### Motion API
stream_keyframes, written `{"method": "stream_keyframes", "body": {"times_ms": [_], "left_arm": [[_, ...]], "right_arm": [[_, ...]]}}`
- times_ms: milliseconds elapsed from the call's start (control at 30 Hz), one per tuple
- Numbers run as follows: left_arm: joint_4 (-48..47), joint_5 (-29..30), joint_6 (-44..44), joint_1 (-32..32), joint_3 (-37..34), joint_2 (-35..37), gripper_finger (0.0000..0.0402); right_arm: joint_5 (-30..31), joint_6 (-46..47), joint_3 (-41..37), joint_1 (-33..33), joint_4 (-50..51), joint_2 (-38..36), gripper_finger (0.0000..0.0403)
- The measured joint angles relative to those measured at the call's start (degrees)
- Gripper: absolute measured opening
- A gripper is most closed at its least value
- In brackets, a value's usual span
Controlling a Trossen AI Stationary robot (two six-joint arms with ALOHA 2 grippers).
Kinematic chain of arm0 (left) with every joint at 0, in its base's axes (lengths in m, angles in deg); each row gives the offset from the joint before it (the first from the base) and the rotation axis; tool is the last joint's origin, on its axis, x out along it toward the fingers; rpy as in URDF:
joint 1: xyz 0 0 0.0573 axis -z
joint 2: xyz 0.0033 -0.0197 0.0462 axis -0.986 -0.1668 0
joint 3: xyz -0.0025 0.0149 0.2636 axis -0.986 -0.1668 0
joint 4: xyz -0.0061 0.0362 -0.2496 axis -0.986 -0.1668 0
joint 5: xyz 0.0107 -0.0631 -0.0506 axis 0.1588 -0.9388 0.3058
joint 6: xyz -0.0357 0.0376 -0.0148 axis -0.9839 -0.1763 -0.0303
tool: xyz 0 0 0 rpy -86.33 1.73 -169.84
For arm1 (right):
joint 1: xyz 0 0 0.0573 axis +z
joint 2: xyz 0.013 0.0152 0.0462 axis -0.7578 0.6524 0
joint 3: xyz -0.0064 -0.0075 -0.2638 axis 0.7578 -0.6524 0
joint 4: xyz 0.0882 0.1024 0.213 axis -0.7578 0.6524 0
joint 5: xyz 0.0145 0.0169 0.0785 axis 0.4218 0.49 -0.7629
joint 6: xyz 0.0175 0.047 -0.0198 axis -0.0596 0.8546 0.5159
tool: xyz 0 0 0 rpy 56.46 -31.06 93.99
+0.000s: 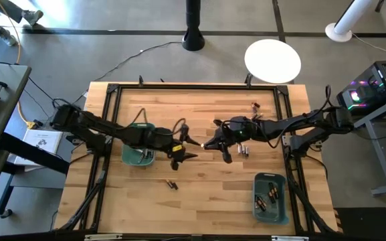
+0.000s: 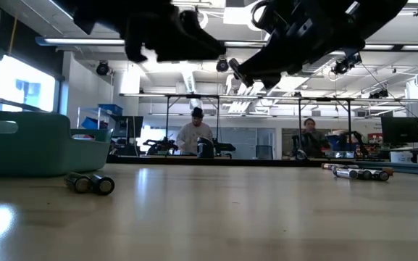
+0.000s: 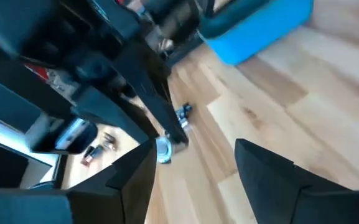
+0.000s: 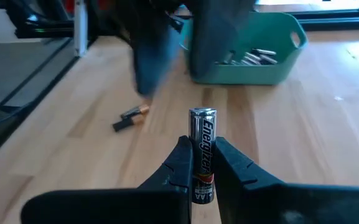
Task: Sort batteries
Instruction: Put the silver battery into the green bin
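Observation:
A silvery-grey battery (image 4: 203,127) is held above the table's middle by my right gripper (image 4: 203,146), which is shut on it. My left gripper (image 3: 195,180) stands open just left of it, facing it (image 1: 182,148). In the left wrist view the battery's end (image 3: 163,149) shows close ahead of one left finger. The left teal bin (image 1: 138,152) holds silvery batteries. The right teal bin (image 1: 271,196) holds dark ones. Loose batteries lie on the table (image 1: 171,183), (image 1: 243,148), (image 1: 255,105). My right gripper pinches the battery's body (image 4: 203,158) between its two fingers. The battery stands crosswise to the fingers, and its ends stick out above and below the fingertips. The fingers come from the table's right, slanting a little down. The battery is lifted clear of the table.
In the low view two dark batteries (image 2: 89,183) lie beside the left bin (image 2: 35,145), and a row of batteries (image 2: 357,172) lies to the right. People sit in the room beyond the far edge. Bare wood lies between the two bins.

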Motion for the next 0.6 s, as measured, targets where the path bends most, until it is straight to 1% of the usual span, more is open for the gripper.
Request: {"method": "stream_keyframes", "body": {"times_ms": [167, 333, 467, 600], "left_arm": [[1.06, 2.28, 3.04, -0.33, 3.75, -5.12, 0.0209], [1.05, 2.67, 3.08, -1.22, 5.45, -7.49, 0.0195], [0.45, 2.67, 2.95, -1.78, 5.47, -7.84, 0.017], [0.24, 2.69, 2.67, -1.79, 5.47, -7.84, 0.0133]], "right_arm": [[-0.31, -0.02, 0.07, 0.0, 0.31, 0.0, 0.0019], [-0.64, -0.09, 0.07, -0.02, 0.45, 0.0, 0.002], [-0.8, -0.88, 0.07, -0.02, 1.22, 0.0, 0.0023], [-1.1, -0.89, 0.07, -0.02, 1.65, 0.0, 0.0024]]}}
